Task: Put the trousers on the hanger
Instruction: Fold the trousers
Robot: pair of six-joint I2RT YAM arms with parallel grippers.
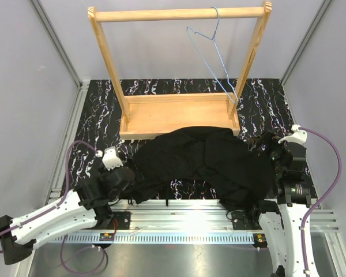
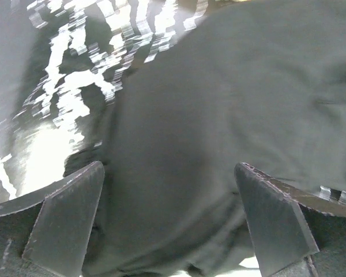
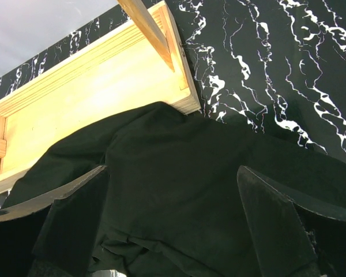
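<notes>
— black trousers (image 1: 202, 164): where do they lie?
— crumpled in a wide heap on the marbled dark surface (image 1: 98, 109), between the two arms. their far edge laps over the front lip of the base tray (image 1: 161, 118) of the wooden rack (image 1: 106, 55). in the right wrist view the cloth covers the tray's front lip just left of the near right corner and a little of its floor.
— what else shows in that tray?
— the rest of its floor is plain pale wood, with a post rising from each end.
— and the hanger?
— the light-blue hanger (image 1: 212, 39) hangs by its hook from the rack's top rail (image 1: 179, 12), near the right post (image 1: 252, 55). it hangs tilted, its low corner down by the tray's right end, apart from the trousers.
— left end effector?
— the left end effector (image 2: 172, 231) is low at the heap's left end. its fingers (image 2: 63, 219) are spread apart, and dark cloth fills the view between them. whether they touch the cloth, i cannot tell.
— right one?
— the right end effector (image 3: 173, 225) sits at the heap's right end. its fingers (image 3: 277, 225) are also wide apart, pointing over the trousers toward the tray. cloth lies between and below them, and they are not clamped on it.
</notes>
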